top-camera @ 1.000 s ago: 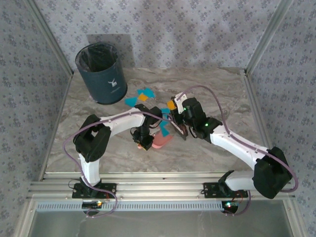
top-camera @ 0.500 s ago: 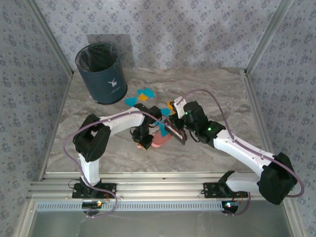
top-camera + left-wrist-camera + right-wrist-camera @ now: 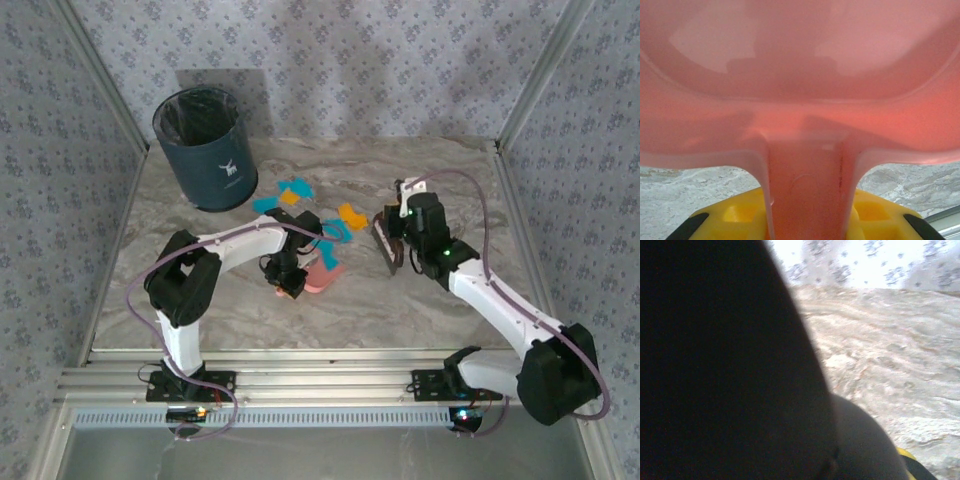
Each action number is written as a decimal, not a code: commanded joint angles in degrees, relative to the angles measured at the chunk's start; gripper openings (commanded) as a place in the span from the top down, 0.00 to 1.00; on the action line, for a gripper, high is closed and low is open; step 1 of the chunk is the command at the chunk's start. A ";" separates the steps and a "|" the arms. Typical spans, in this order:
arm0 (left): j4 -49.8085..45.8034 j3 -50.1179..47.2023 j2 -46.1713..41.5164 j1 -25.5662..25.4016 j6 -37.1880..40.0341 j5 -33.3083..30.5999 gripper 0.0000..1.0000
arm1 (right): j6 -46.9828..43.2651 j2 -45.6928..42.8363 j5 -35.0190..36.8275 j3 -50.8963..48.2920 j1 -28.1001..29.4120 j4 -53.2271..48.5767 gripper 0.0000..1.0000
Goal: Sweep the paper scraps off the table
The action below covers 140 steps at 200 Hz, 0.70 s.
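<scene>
Orange and teal paper scraps point(image 3: 293, 191) lie on the marble table point(image 3: 450, 180) in a loose patch near the bin. A few more scraps point(image 3: 346, 218) sit just beyond the pink dustpan point(image 3: 322, 274). My left gripper point(image 3: 289, 279) is shut on the dustpan's handle point(image 3: 807, 185), which passes between its yellow fingers point(image 3: 735, 214). The pan's inside point(image 3: 800, 75) blocks the table ahead. My right gripper point(image 3: 402, 232) is shut on a dark brush point(image 3: 388, 244), which stands to the right of the scraps and apart from the dustpan. The brush point(image 3: 725, 365) looms dark and blurred in the right wrist view.
A dark blue bin point(image 3: 203, 148) with a black liner stands at the back left, close to the scraps. Aluminium rails point(image 3: 330, 355) edge the table in front, and wallpapered walls close it in. Bare marble point(image 3: 890, 350) stretches right of the brush.
My right arm has swung the brush to the right, away from the dustpan. Orange and teal scraps now show between them. The dustpan has turned slightly.
</scene>
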 commanded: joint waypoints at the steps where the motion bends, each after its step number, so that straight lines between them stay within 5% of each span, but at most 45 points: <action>1: -1.34 -0.64 -1.71 0.57 -1.01 -0.96 1.00 | -0.47 2.74 1.39 2.49 -2.88 5.17 1.00; 74: -1.10 -0.70 -1.44 1.04 -0.97 -0.47 1.00 | -8.92 18.33 -1.72 14.61 -6.02 7.40 1.00; 140: -1.21 -0.92 -1.09 1.15 -0.41 0.25 1.00 | -12.55 27.13 -5.45 21.11 -1.86 6.59 1.00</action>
